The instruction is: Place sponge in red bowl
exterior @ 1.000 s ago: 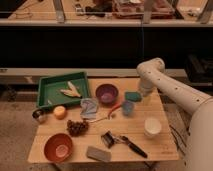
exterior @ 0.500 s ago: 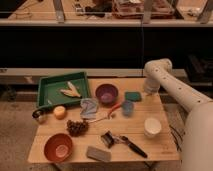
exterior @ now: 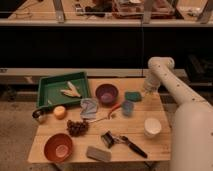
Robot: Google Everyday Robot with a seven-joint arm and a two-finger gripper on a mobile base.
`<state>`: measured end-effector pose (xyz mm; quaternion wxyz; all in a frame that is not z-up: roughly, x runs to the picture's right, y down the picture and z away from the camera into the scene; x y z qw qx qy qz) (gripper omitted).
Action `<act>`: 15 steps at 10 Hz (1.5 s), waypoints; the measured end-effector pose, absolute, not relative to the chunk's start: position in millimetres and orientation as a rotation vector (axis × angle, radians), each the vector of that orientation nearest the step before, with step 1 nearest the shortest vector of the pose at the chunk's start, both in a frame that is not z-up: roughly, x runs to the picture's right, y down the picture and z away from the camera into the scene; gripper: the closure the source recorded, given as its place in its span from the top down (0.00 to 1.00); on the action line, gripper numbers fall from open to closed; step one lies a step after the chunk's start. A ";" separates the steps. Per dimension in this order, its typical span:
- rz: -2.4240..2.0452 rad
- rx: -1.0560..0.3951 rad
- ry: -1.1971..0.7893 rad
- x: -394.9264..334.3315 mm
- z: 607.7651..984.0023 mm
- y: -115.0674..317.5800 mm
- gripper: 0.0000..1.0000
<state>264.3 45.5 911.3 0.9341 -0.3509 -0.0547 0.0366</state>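
- Camera view: I see a smooth white arm [exterior: 172,90] reaching in from the right. Its gripper [exterior: 145,92] sits low at the far right edge of the pale wooden table [exterior: 134,126], jaws spread wide and holding nothing.
- The small, flat, soft-looking teal-green sponge [exterior: 133,96] lies on the table just left of the gripper. It is between the gripper and a round purple bowl [exterior: 106,93]. I cannot tell whether a finger touches it.
- The round orange-red bowl with a paler centre, the red bowl [exterior: 58,147], stands at the near left corner, well apart from the sponge.
- That makes two bowls.
- I count three cups: a small light-blue cup [exterior: 128,107] just in front of the sponge, a white cup [exterior: 152,127] near the right edge, and a small shiny metal cup [exterior: 39,115] at the left edge.
- One green rectangular tray [exterior: 50,95] sits at the far left, with a pale husk-like piece [exterior: 71,90] in it.
- One each of the rest:
  - a grey rectangular block [exterior: 98,153] at the near edge
  - a knobbly bunch of dark grapes [exterior: 76,127]
  - a round orange fruit [exterior: 60,112]
  - a crumpled grey-blue cloth [exterior: 90,107]
  - a thin red-handled utensil [exterior: 114,110]
  - a black-handled tool [exterior: 122,141]
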 end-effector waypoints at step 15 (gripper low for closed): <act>0.037 -0.717 -0.089 254.8 956.4 40.4 0.65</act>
